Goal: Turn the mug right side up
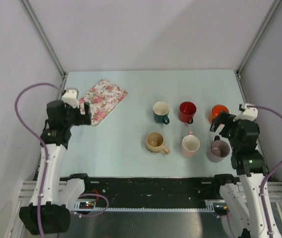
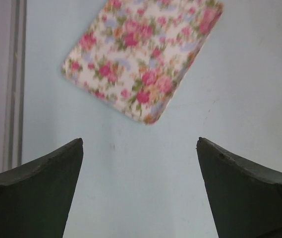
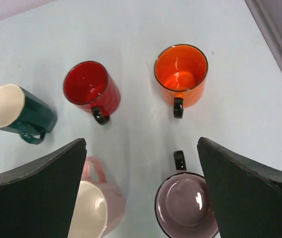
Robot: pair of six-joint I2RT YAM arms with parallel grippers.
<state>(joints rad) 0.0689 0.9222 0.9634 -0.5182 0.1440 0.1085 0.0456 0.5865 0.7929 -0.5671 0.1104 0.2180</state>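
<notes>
Several mugs stand in two rows with their open mouths up: dark green (image 1: 160,112), red (image 1: 187,111) and orange (image 1: 219,112) behind; tan (image 1: 155,142), pink (image 1: 190,145) and mauve (image 1: 218,150) in front. My right gripper (image 1: 218,123) is open and empty, held above the gap between the orange and mauve mugs. In the right wrist view it (image 3: 141,144) frames the mauve mug (image 3: 188,206) and pink mug (image 3: 98,208), with the orange (image 3: 180,74), red (image 3: 91,89) and green (image 3: 17,113) mugs beyond. My left gripper (image 1: 85,112) is open and empty at the far left.
A floral-patterned tray (image 1: 102,100) lies at the back left, just ahead of my left gripper (image 2: 140,144); it fills the top of the left wrist view (image 2: 141,54). Metal frame posts and grey walls close in the table (image 1: 121,144) on the left, right and back.
</notes>
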